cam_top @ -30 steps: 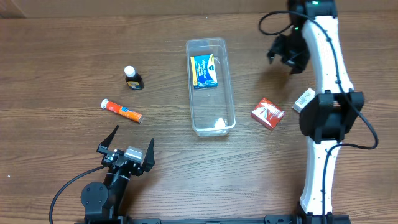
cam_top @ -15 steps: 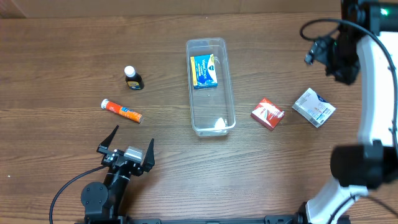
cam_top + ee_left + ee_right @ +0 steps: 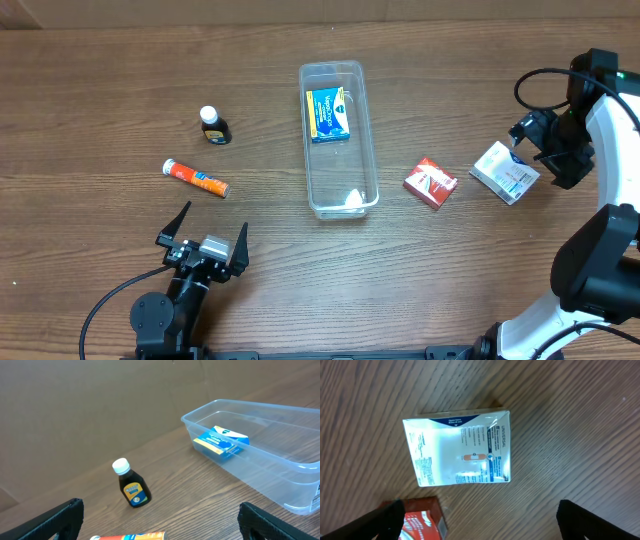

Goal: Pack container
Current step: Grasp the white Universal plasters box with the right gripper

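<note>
At mid-counter (image 3: 100, 80) your container (image 3: 339, 140) lies lengthwise, with bare wood along both long sides. It holds one blue box (image 3: 327, 113) and one white scrap (image 3: 351, 199). To its right lie one red box (image 3: 430, 182) and one white box (image 3: 505, 171); to its left, one bottle (image 3: 213, 125) and one tube (image 3: 195, 178). Both pincers gape empty: the left pincer (image 3: 207, 232) by the front edge, the right pincer (image 3: 545, 150) over the white box.

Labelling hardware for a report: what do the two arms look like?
Right arm: white links, black joints and gripper, black cable looping alongside, green light. Left arm: all black, grey block behind its pointed fingers, black cable trailing.
</note>
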{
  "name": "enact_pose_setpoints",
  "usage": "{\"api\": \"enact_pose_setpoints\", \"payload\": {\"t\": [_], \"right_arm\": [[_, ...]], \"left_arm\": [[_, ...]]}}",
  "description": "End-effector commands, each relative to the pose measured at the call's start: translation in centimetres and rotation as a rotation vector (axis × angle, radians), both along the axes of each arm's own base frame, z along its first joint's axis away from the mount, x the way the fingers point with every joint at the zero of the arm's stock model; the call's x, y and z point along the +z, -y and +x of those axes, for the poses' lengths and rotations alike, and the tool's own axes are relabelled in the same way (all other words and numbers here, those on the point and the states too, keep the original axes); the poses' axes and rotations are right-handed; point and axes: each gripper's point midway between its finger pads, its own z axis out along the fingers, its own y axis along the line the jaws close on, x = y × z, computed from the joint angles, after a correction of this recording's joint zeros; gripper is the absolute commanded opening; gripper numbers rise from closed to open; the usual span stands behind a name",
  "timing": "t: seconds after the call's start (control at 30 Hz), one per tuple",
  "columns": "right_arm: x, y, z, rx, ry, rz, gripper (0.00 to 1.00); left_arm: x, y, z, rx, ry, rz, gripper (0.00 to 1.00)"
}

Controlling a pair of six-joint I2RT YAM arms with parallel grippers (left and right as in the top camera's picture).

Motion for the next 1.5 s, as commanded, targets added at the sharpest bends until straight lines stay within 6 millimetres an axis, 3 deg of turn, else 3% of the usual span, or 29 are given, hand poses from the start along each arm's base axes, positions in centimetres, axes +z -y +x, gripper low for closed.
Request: {"api": "enact_pose_setpoints", "payload": {"t": [0.0,0.23,1.1,1.13,1.17,1.2,1.23,1.27,1.3,1.47], "right_arm": [[-0.8,-0.6,0.1,0.036,-0.016,0.033,1.0],[-5.7,-2.6,1.0,0.099,-0.109,0.104,1.0],[-5.8,-2.6,0.2,0.058,-0.143,0.106,1.0],[-5.8,-2.5,0.3,0.058,-0.142,0.105,0.37],[-5.8,-2.5,0.3,0.058,-0.141,0.105,0.17],[-5.8,-2.5,0.3,0.058,-0.141,0.105,0.06],[-5.8,-2.5,0.3,0.058,-0.139,0.105,0.04],[-5.8,-2.5,0.4,0.058,-0.137,0.104,0.43],[-5.8,-2.5,0.5,0.058,-0.134,0.103,1.0],[-5.8,-2.4,1.0,0.059,-0.114,0.098,1.0]], "left_arm": [[0.0,-0.3,0.0,0.012,-0.001,-0.013,1.0],[0.0,-0.3,0.0,0.012,-0.001,-0.013,1.0],[0.0,-0.3,0.0,0.012,-0.001,-0.013,1.0],[0.0,-0.2,0.0,0.012,-0.001,-0.013,1.0],[0.0,-0.3,0.0,0.012,-0.001,-0.013,1.0],[0.0,-0.3,0.0,0.012,-0.001,-0.013,1.0],[0.0,-0.3,0.0,0.012,-0.001,-0.013,1.0],[0.0,-0.3,0.0,0.012,-0.001,-0.013,1.0],[0.0,-0.3,0.0,0.012,-0.001,-0.013,1.0],[0.0,-0.3,0.0,0.012,-0.001,-0.013,1.0]]}}
